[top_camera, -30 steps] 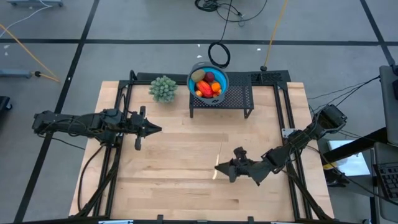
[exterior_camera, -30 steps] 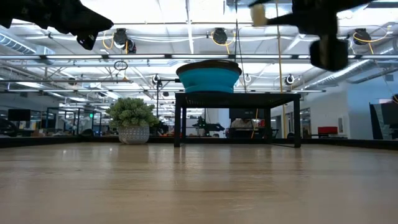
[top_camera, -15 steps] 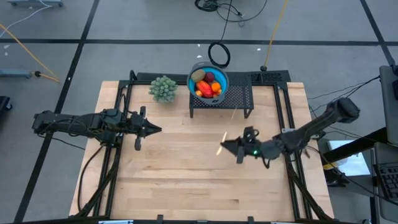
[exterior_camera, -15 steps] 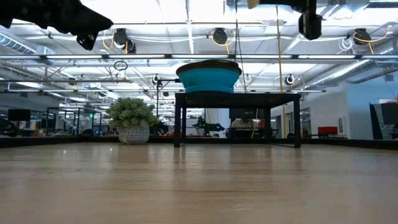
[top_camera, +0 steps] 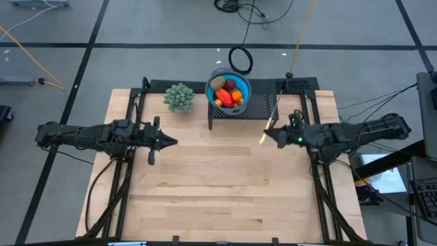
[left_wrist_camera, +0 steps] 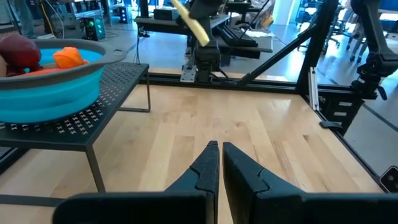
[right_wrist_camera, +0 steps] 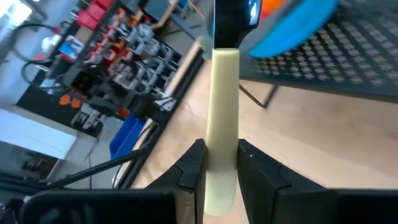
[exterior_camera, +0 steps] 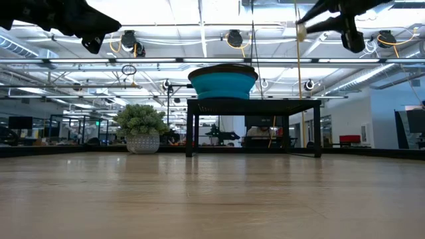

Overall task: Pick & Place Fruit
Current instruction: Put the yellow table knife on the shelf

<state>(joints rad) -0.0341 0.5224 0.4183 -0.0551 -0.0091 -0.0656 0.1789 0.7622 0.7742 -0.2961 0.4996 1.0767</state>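
We see the right gripper (top_camera: 268, 136) clamped on a pale yellow handle (right_wrist_camera: 222, 130) near the table's (top_camera: 205, 191) back edge; left gripper (top_camera: 172, 142) jaws together.

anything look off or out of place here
Nothing is spilled or knocked over. The fruit sits in the blue bowl on the black stand. The one oddity: the right tool is shut on a pale yellow handle in the air.
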